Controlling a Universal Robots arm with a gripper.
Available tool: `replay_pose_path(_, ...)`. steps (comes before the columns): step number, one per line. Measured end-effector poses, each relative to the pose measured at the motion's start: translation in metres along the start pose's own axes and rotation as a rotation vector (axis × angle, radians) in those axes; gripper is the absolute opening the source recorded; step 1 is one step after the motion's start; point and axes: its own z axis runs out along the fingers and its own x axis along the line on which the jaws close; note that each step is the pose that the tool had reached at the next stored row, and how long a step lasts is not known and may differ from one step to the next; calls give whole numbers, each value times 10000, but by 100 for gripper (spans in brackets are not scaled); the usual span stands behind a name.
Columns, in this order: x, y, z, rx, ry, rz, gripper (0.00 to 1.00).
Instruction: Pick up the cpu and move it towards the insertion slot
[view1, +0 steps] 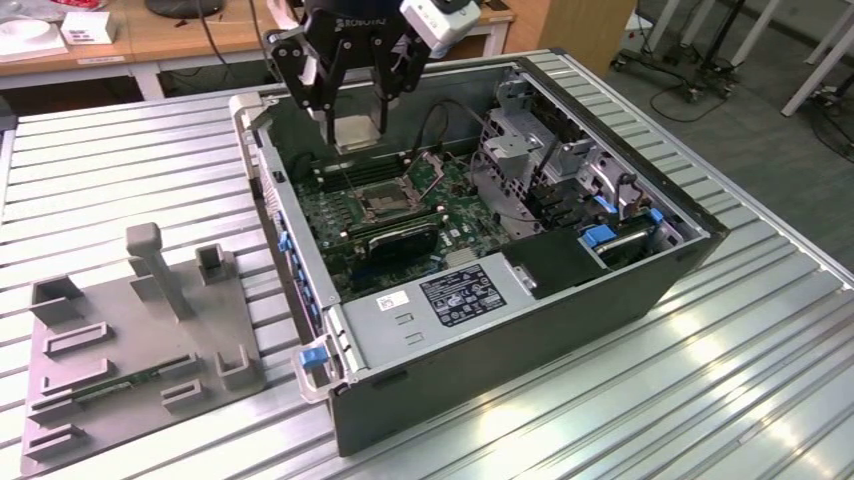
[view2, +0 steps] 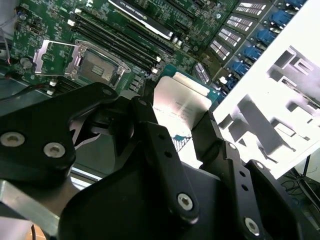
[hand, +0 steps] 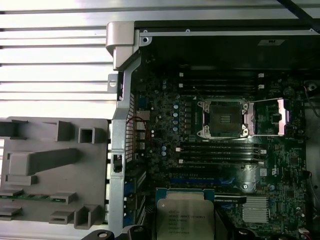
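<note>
One big open computer case lies on its side on the slatted metal table, taking up most of the exterior view, with the green motherboard exposed inside. Off to the exterior view's left, well apart from the case's insides, sits a grey plastic tray with upright posts and a narrow green circuit strip lying in it. The black gripper hangs over the far end of the case, above the board, and its fingers are closed narrow on the cpu, pinching it by two opposite edges, so the chip is up in the air and not touching anything else. In both wrist views you can see the cpu's pale silver face between the fingers. The insertion slot is sitting on the board with its shiny frame flipped open and the dark centre showing, near the gripper but clearly apart from the chip.
</note>
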Motion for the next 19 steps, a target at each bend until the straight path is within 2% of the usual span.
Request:
replay_pose_path(4, -72, -1, 2, 0, 0, 0, 54)
replay_pose_path(14, -327, -5, 8, -1, 0, 0, 54)
replay_pose_path(19, -414, -6, 9, -1, 0, 1, 54)
